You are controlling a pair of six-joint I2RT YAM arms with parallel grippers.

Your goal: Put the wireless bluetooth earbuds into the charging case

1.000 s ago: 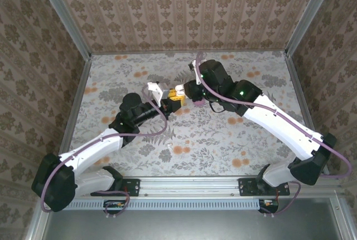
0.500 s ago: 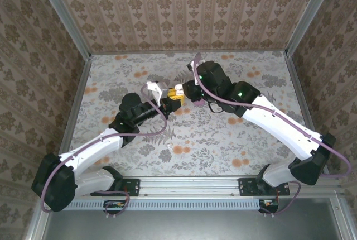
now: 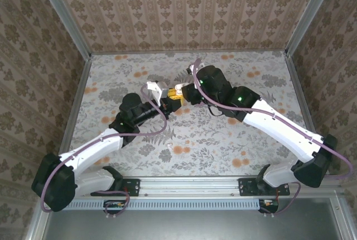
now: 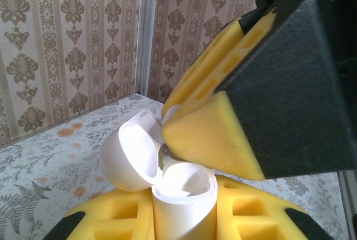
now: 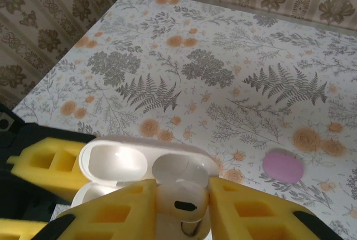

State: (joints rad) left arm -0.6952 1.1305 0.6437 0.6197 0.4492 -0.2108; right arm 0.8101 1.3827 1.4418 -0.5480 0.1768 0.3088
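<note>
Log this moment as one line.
left gripper: shut on charging case, lid open | right gripper: opening around earbud | earbud at case mouth

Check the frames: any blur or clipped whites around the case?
Left wrist: charging case whites nearly clipped inside, right end effector slightly soft near the lens. Right wrist: earbud and table print sharp. Top external: even light, faint shadows, case tiny.
</note>
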